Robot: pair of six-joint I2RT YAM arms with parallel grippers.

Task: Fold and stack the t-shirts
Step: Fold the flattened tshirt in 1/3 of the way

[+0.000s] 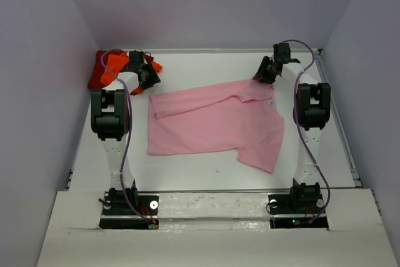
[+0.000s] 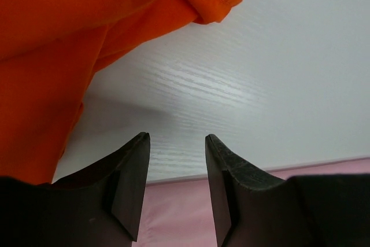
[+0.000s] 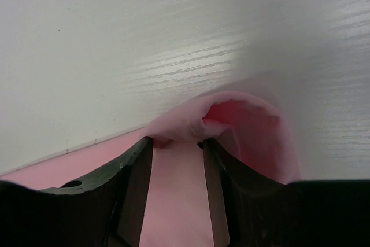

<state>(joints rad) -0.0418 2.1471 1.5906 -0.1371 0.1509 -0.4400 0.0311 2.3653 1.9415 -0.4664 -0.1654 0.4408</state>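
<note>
- The pink t-shirt (image 1: 215,123) lay spread, partly folded, mid-table.
- The right gripper (image 3: 176,143) pinched its folded edge at the shoulder.
- The left gripper (image 2: 176,143) hung part-open, holding nothing.
- The orange t-shirt (image 1: 115,64) sat crumpled, far left.

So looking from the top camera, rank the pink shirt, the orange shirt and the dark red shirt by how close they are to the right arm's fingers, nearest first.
1. Pink shirt: at the right gripper, mid-table.
2. Orange shirt: far left corner.
3. Dark red shirt: far left corner, just beyond the orange.
</note>
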